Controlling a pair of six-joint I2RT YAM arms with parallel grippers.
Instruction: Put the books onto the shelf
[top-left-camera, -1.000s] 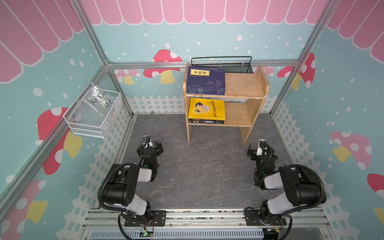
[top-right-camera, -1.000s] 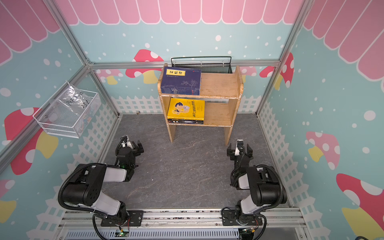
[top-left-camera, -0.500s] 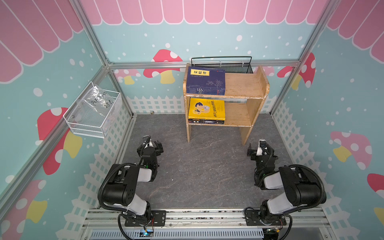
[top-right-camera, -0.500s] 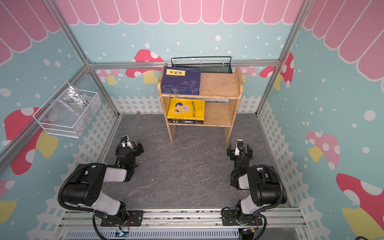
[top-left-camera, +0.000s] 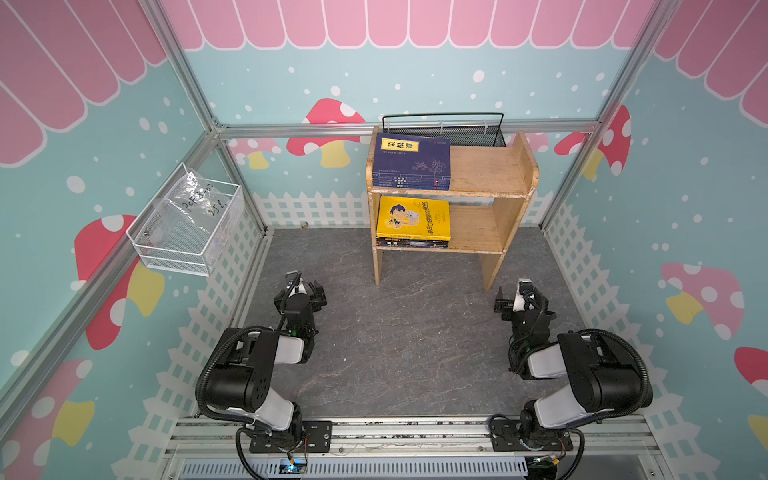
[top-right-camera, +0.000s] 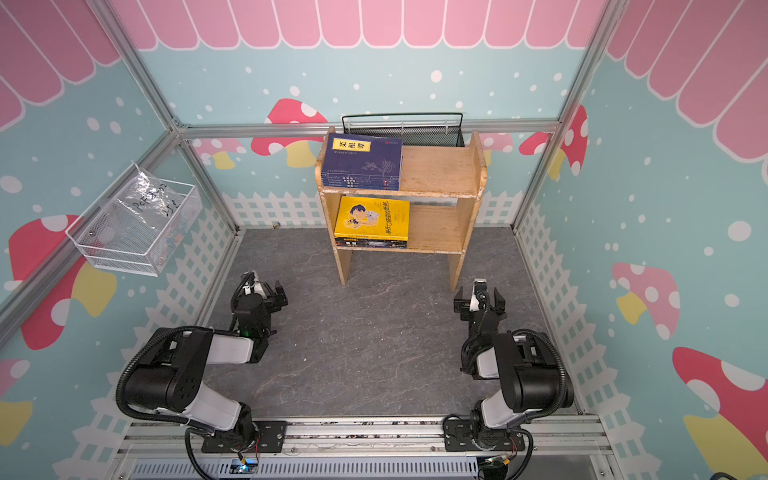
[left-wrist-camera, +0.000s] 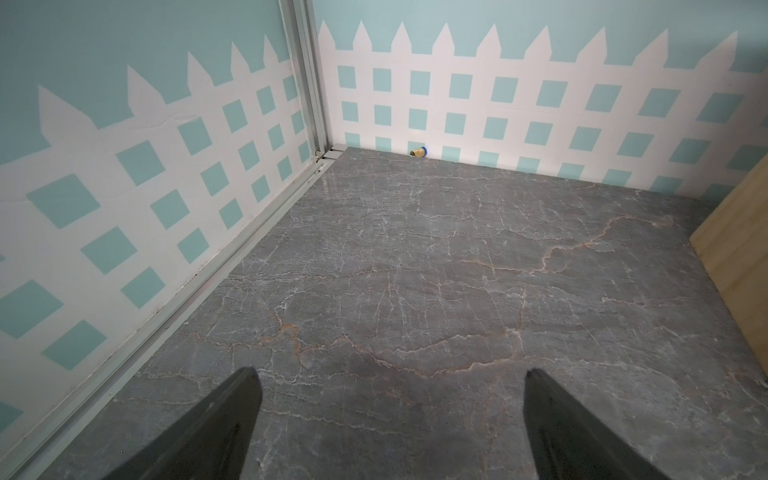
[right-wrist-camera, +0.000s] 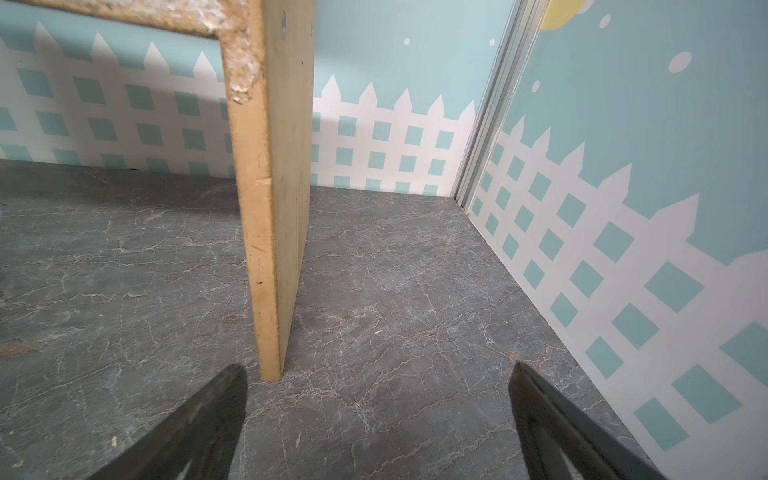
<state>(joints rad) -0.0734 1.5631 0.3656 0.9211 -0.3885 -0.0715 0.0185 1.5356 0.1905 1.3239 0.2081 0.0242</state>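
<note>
Nothing has moved over the last second. The left gripper (top-left-camera: 306, 287) and right gripper (top-left-camera: 517, 296) stay low over the near half of the grey floor (top-left-camera: 407, 340). The shelf (top-left-camera: 482, 170) stands at the back, apart from both.

On its upper tier, at the left end, lies a stack of navy books (top-left-camera: 411, 162). The lower tier, also at the left, holds a stack topped by a yellow book (top-left-camera: 413, 220). There seem to be about three dark books beneath it, though the spines are too small to count.

Both grippers have their jaws spread wide and hold nothing. The left one is near the left wall, and the right one is just before the shelf's right leg (right-wrist-camera: 274, 208).

A white wire basket (top-left-camera: 183, 249) on the left wall holds a clear plastic bag (top-left-camera: 195, 199). A black mesh basket (top-left-camera: 461, 133) sits behind the shelf, and its inside cannot be seen.
</note>
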